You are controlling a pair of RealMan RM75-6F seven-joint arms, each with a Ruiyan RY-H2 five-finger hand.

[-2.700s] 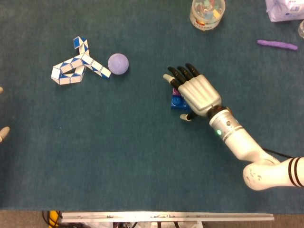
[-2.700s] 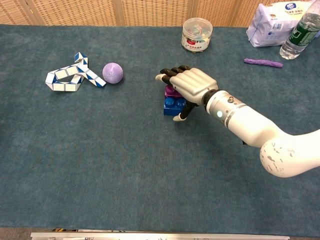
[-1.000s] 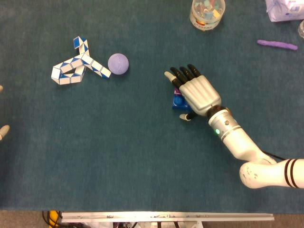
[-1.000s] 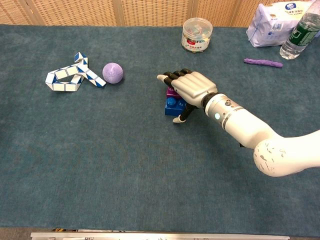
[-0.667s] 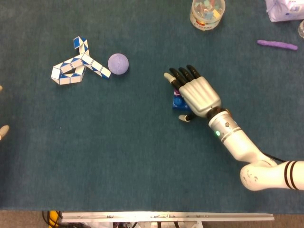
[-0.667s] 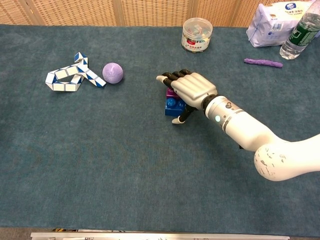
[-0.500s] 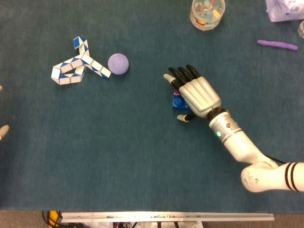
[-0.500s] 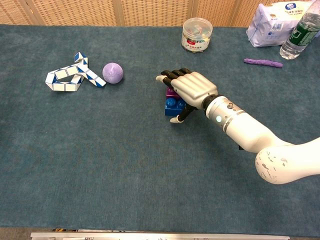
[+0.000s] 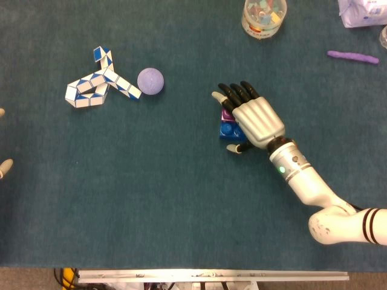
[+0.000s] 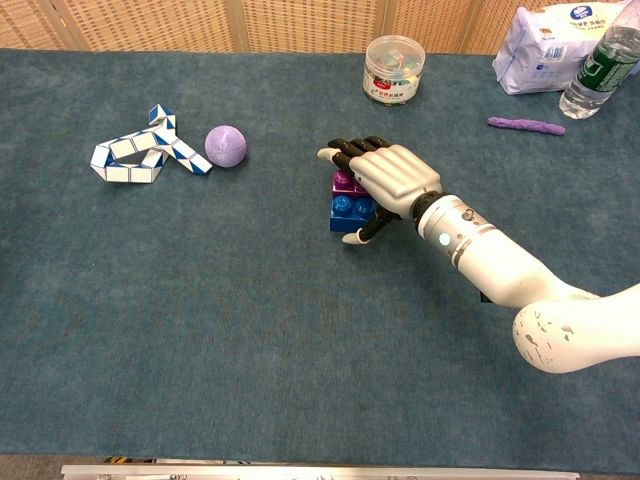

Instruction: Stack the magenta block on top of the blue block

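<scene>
Since the earlier frames the right hand (image 10: pixel 392 180) has shifted slightly to the right, uncovering more of the magenta block (image 10: pixel 346 184) in the chest view; the blocks themselves appear unmoved. Magenta block sits on top of the blue block (image 10: pixel 349 212), both standing on the teal bench (image 10: pixel 250 330) near its centre. Right hand lies palm-down over the right side of the stack, dark fingers (image 10: pixel 352 148) extended past the magenta block's top, thumb tip lower down beside the blue block's front corner. Whether the hand is gripping the stack or merely resting against it cannot be told from either view. In the head view the right hand (image 9: pixel 257 119) covers most of the stack, leaving only the left edges of the magenta block (image 9: pixel 225 114) and blue block (image 9: pixel 228 132) exposed. Left hand (image 9: pixel 4 166) shows only as pale fingertips at the left edge of the head view; its state cannot be told. Also on the bench: a blue-and-white snake puzzle (image 10: pixel 140 153) touching a lilac ball (image 10: pixel 226 146) at the left, a clear tub (image 10: pixel 392 69) at the far edge, and a purple strip (image 10: pixel 527 125), a white bag (image 10: pixel 553 48) and a bottle (image 10: pixel 600 60) at the far right.
</scene>
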